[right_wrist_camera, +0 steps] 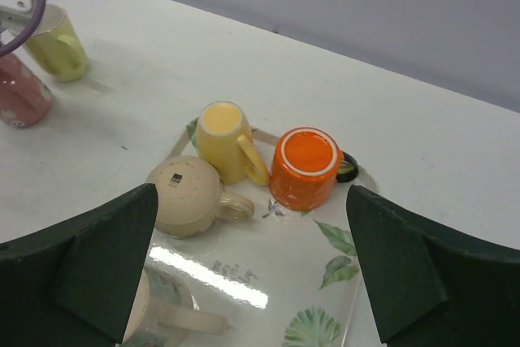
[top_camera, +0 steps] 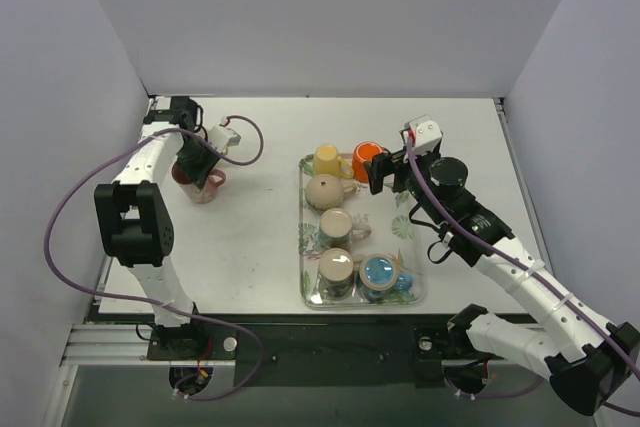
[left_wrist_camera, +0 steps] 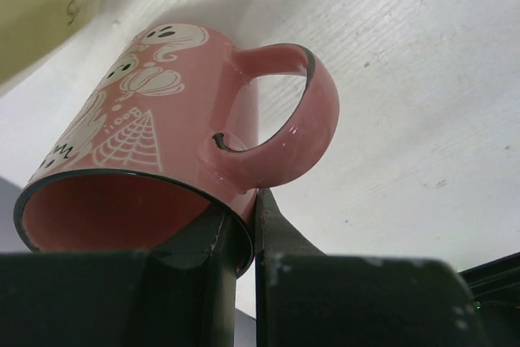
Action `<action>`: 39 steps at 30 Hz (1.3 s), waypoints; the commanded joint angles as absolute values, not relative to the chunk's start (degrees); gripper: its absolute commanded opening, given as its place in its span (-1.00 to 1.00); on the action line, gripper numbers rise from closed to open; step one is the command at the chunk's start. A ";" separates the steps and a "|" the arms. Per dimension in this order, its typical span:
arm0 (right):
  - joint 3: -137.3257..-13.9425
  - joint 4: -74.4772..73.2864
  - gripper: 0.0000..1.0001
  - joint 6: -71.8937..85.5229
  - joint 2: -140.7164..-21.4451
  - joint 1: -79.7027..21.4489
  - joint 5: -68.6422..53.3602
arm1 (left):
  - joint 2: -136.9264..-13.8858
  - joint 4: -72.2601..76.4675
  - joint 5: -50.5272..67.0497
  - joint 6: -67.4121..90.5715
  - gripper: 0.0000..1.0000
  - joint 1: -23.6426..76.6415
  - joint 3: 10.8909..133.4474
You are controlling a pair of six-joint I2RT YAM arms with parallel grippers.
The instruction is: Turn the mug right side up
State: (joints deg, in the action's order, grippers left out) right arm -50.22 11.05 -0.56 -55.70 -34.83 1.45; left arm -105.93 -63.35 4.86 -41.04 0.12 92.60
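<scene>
A pink mug [left_wrist_camera: 162,119] with white ghost and web prints is at the far left of the table [top_camera: 260,237]; it also shows in the top view [top_camera: 207,187] and the right wrist view [right_wrist_camera: 20,99]. My left gripper [left_wrist_camera: 256,209] is shut on its rim beside the handle, one finger inside and one outside, with the mouth facing the wrist; in the top view this gripper [top_camera: 205,169] is right above the mug. My right gripper [right_wrist_camera: 250,193] is open and empty, and hovers over the tray's far end [top_camera: 385,172] next to an upside-down orange mug [right_wrist_camera: 305,166].
A leaf-print tray [top_camera: 312,292] holds an upside-down yellow mug [top_camera: 327,159], an upside-down beige mug [top_camera: 326,191], the orange mug [top_camera: 367,159] and three more mugs nearer me. A pale yellow-green mug [right_wrist_camera: 57,42] stands just behind the pink one.
</scene>
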 commanded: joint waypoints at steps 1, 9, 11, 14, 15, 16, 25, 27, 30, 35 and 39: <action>-50.53 9.16 0.89 4.30 -55.81 -34.19 13.24 | -105.55 -58.45 9.23 -44.55 -1.00 0.26 93.87; -50.27 4.57 1.00 24.50 -56.69 -24.10 19.70 | -108.72 -61.70 10.81 -51.15 -0.88 -1.67 95.01; -50.54 3.09 1.00 29.34 -58.26 -21.36 18.63 | -108.46 -63.02 11.16 -51.33 -0.58 -1.76 95.88; -53.51 -3.91 1.00 33.90 -61.60 -20.65 23.52 | -105.92 -62.41 12.82 -52.03 -0.22 -1.85 96.24; -54.66 -5.52 0.99 35.49 -64.13 -20.57 25.21 | -104.52 -61.97 14.22 -52.64 0.42 -1.85 96.07; -56.23 -7.28 0.95 38.38 -65.38 -19.96 25.75 | -103.46 -60.40 14.59 -53.43 0.78 -1.85 95.28; -66.25 -4.66 0.51 64.06 -86.27 -10.65 9.08 | -94.93 -60.56 22.75 -52.22 0.80 -1.76 97.56; -68.54 -2.30 0.29 70.28 -92.33 -9.24 2.42 | -93.08 -59.68 25.30 -49.05 0.81 -1.32 97.12; -71.35 5.62 0.26 77.50 -102.61 -8.96 -6.14 | -90.71 -58.19 26.72 -45.45 0.81 -0.44 94.41; -76.73 5.89 0.37 81.30 -110.82 -9.75 -9.76 | -87.63 -53.71 25.05 -44.30 0.81 2.90 89.05; -76.29 6.93 0.34 82.35 -112.41 -9.49 -9.75 | -86.40 -53.00 23.73 -45.26 0.81 3.69 87.72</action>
State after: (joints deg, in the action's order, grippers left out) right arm -74.26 4.36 78.04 -113.78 -9.47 -7.01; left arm -88.51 -56.42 23.24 -45.67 3.31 88.82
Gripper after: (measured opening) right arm 0.690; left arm 0.905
